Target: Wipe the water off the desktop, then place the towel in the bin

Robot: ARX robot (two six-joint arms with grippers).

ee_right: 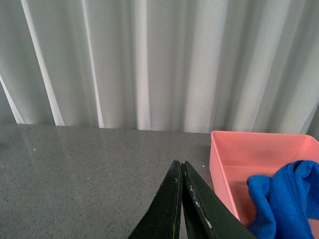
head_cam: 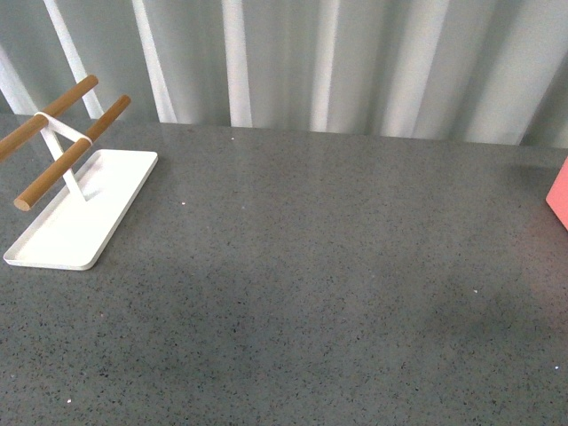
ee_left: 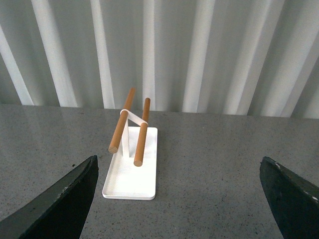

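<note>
Worktop [head_cam: 311,266]: the desktop is filling the front view, dark grey w/ fine speckles. No puddle or wet sheen is showing that I can make out; a few tiny bright specks only.
Curtain [head_cam: 355,62]: pale pleated backdrop is running along the far edge, at 12 o'clock.
Bin [ee_right: 249,159]: pink open box is sitting on the worktop at approx 3 o'clock in the front view, where only its corner [head_cam: 559,200] is peeking in.
Towel [ee_right: 284,199]: blue cloth is lying bunched inside the bin, part of it draping over the near wall; seen in right wrist view only.
Rack [head_cam: 67,133]: two wooden bars on a white stand over a white tray base [head_cam: 71,222], at approx 10 o'clock, nothing hanging on it.
Left tool [ee_left: 179,194]: fingers are standing wide apart, holding nothing, pointing toward the rack.
Right tool [ee_right: 180,172]: fingertips are pressed together, nothing between them, hovering over the worktop just beside the bin.
Step in hand: judging by the layout, wipe + drop-off both look done; task approx complete.
Next move: prob. nothing beyond keeping both arms clear; if the draped edge counts as not in, a nudge would be needed to tuck it fully inside.
</note>
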